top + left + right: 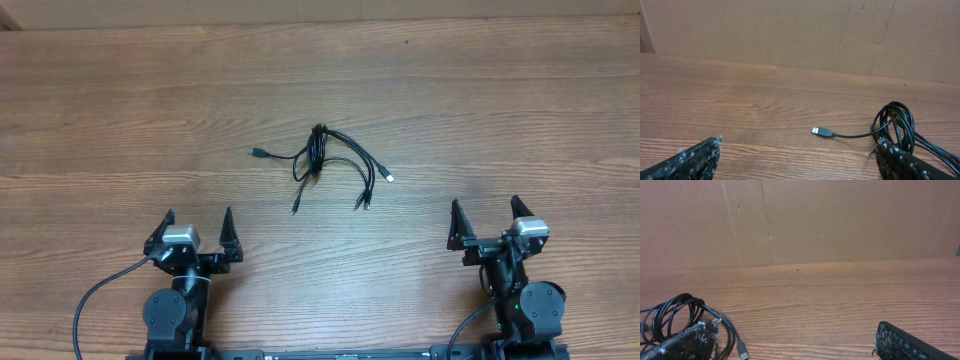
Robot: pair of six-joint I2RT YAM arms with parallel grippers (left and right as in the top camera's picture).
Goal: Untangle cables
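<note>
The cables (320, 160) lie in a tangled black bundle at the table's middle, with plug ends fanning out left, down and right. One USB plug (822, 132) points left in the left wrist view, its cord running to the looped bundle (897, 125). The right wrist view shows the loops (675, 312) at far left and a plug (742, 352) near the bottom. My left gripper (197, 228) is open, near the front edge, left of the bundle and short of it. My right gripper (485, 214) is open at the front right. Neither touches the cables.
A wood-grain table (520, 100) spreads around the bundle. A brown cardboard wall (790, 35) stands along the table's far edge, also visible as cardboard (840, 220) in the right wrist view. Thick black arm cables (95, 300) run along the front.
</note>
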